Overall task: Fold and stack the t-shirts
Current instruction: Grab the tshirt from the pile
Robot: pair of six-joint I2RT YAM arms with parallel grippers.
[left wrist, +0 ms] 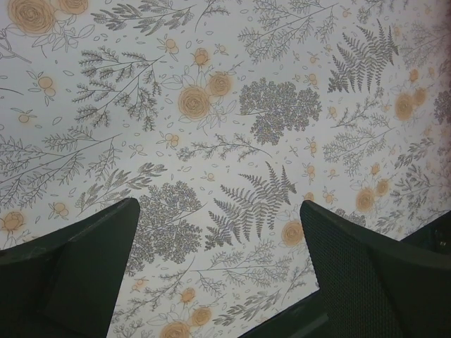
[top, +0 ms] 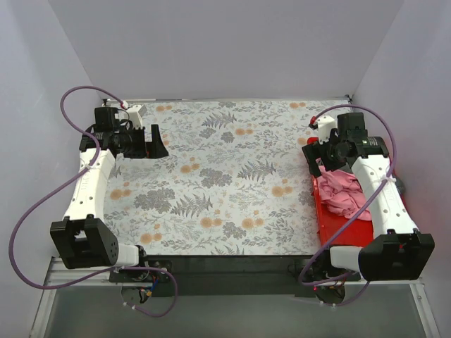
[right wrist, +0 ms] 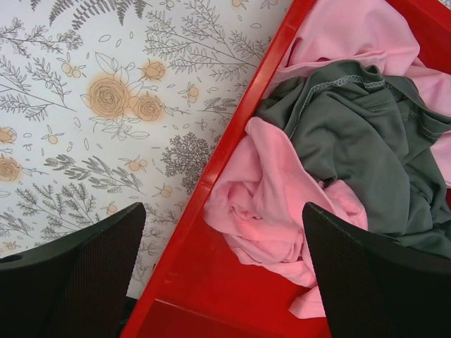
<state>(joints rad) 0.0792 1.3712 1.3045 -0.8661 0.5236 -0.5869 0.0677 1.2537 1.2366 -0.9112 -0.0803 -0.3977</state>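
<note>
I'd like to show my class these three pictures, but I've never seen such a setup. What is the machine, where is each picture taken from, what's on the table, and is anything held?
These are two robot arms bolted at the table's near edge, each ending in a two-finger gripper. The wide picture looks down from above and behind them. The other two come from cameras on the wrists, so the dark shapes at the bottom are the fingers. A floral table cloth covers the table. At the right, a red tray holds crumpled pink t-shirts and a grey t-shirt. The left gripper and right gripper are both open and hold nothing.
</note>
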